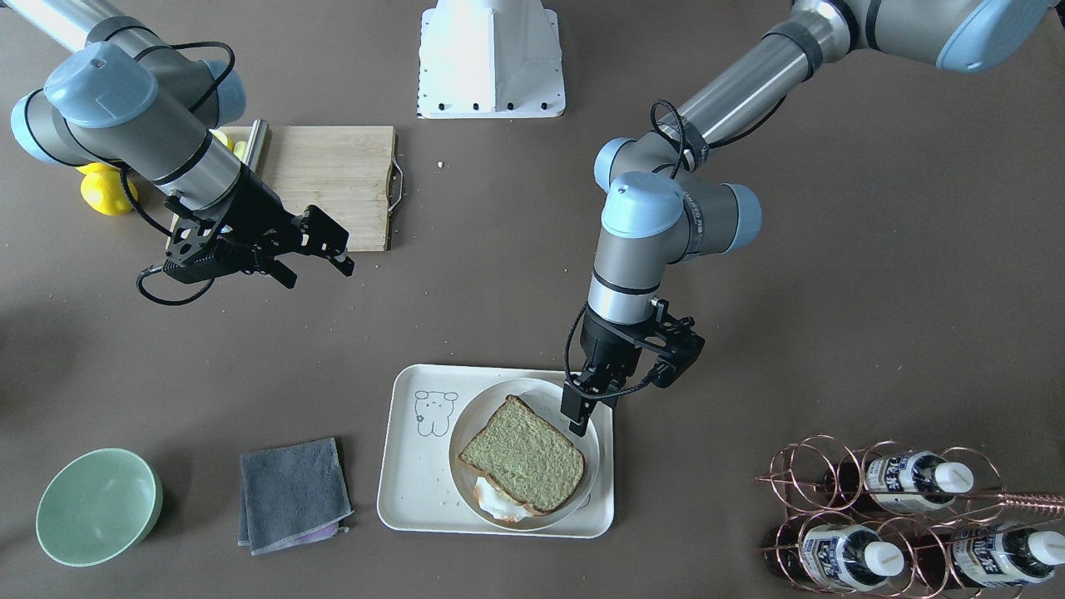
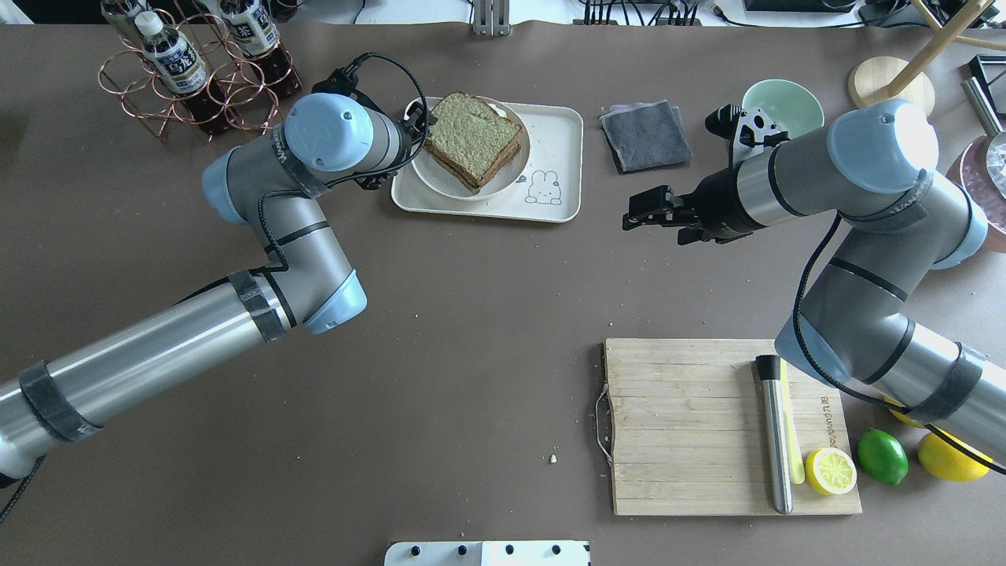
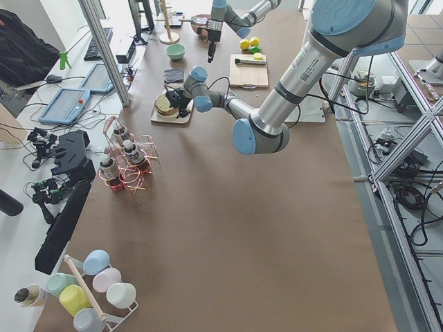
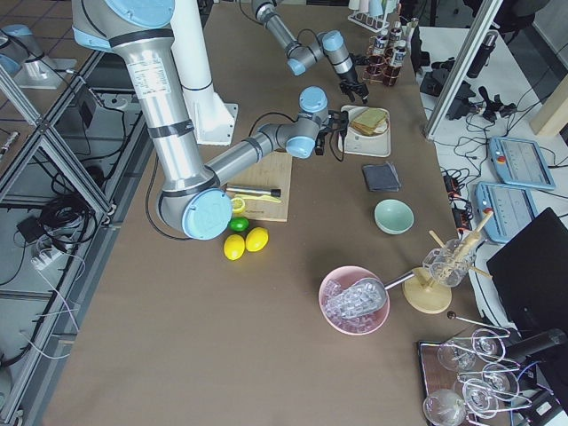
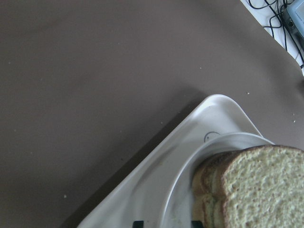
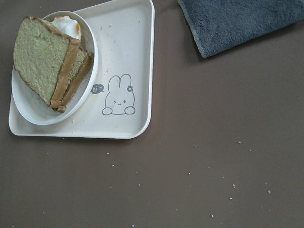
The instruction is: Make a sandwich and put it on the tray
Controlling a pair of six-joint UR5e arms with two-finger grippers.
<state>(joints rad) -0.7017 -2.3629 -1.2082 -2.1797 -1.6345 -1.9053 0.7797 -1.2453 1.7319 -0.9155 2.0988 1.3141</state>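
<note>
The sandwich (image 1: 524, 457), two brown-crusted slices with white egg (image 1: 499, 507) showing at one edge, lies on a round white plate (image 1: 456, 441). The plate stands on the cream tray (image 1: 416, 491) with the small animal drawing. My left gripper (image 1: 580, 416) points down at the plate's rim. In the left wrist view its fingertips (image 5: 137, 223) straddle the rim a little apart, next to the sandwich (image 5: 256, 185). My right gripper (image 1: 318, 270) is open and empty, above the table between the cutting board and the tray (image 6: 133, 61). It also sees the sandwich (image 6: 42, 61).
A grey cloth (image 1: 291, 491) and a green bowl (image 1: 98, 506) lie beside the tray. A copper rack of bottles (image 1: 899, 516) stands on its other side. A wooden cutting board (image 2: 692, 424) holds a steel tool (image 2: 774, 432) and half a lemon; a lime (image 2: 882, 456) lies beside it.
</note>
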